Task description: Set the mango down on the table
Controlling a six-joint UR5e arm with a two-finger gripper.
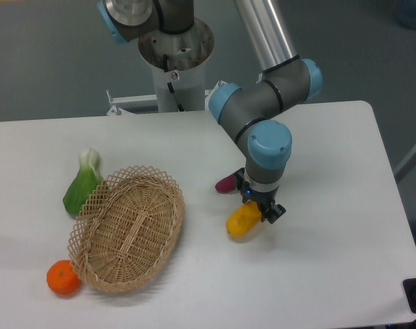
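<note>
The yellow-orange mango (pixel 242 221) hangs tilted in my gripper (pixel 258 206), which is shut on its upper end, low over the white table (pixel 317 260). Whether the mango's lower tip touches the tabletop I cannot tell. The gripper is right of the basket and just in front of the purple sweet potato.
A woven wicker basket (pixel 129 228) lies at the left, with a tangerine (pixel 63 279) at its near-left and a green bok choy (pixel 81 184) behind it. The purple sweet potato (pixel 227 184) is partly hidden behind my wrist. The robot's base column (pixel 175 65) stands behind the table.
</note>
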